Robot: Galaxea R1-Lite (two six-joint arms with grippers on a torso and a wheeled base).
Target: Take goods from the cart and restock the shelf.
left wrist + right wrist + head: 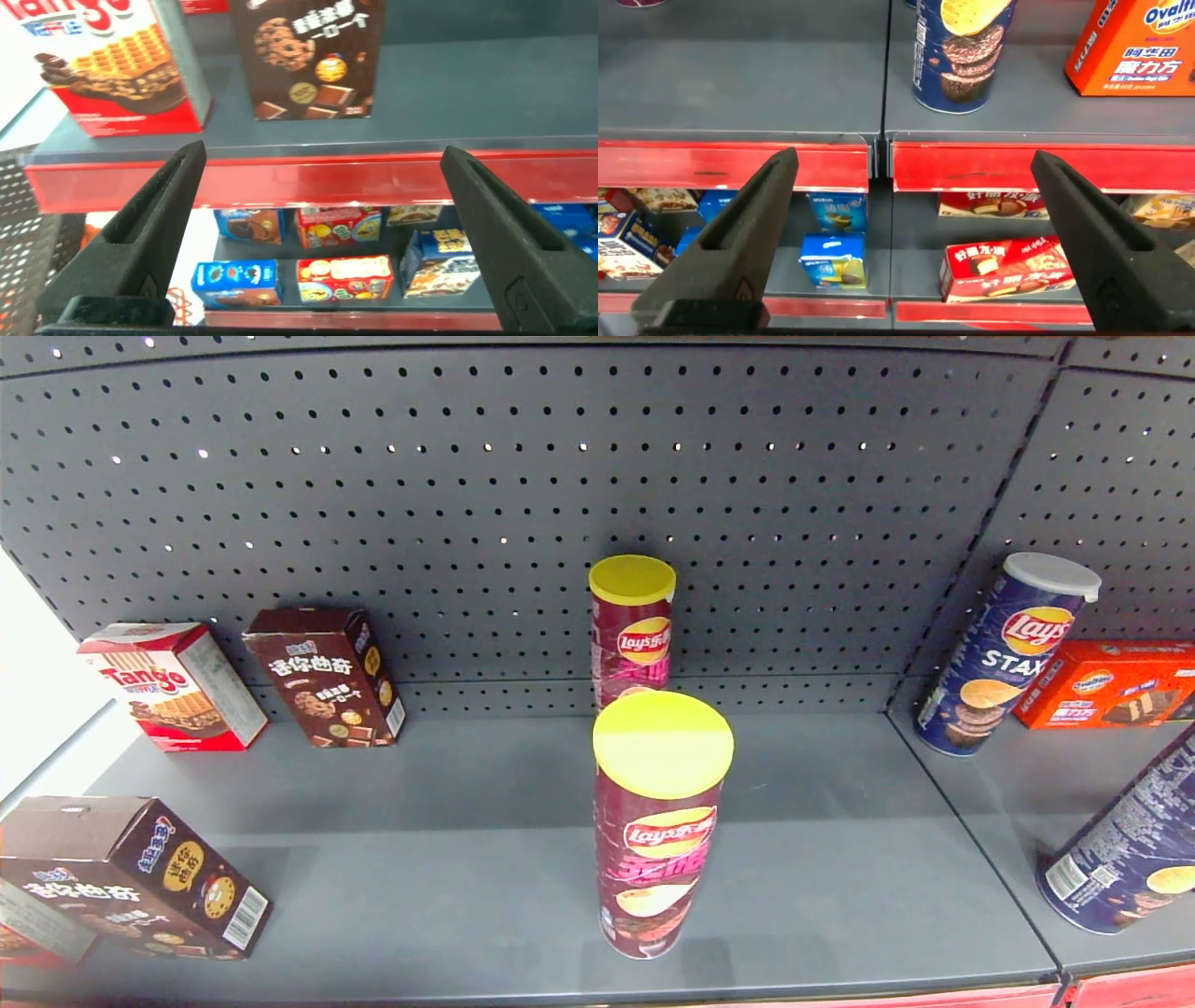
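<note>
Two maroon chip cans with yellow lids stand upright mid-shelf, one near the front (659,821) and one at the back (632,627). A dark blue chip can (1004,653) with a white lid stands on the right shelf section, its base also visible as the blue can (960,56). My left gripper (322,233) is open, held before the red shelf edge (308,182), below the brown cookie box (306,56) and the red wafer box (112,65). My right gripper (920,238) is open in front of the red shelf edge (971,166), empty.
On the shelf's left stand a red wafer box (173,686) and brown cookie boxes (327,677) (135,877). An orange box (1111,683) and a second blue can (1125,854) sit at right. Lower shelves hold blue cookie boxes (235,283) (831,259) and a red box (1004,269).
</note>
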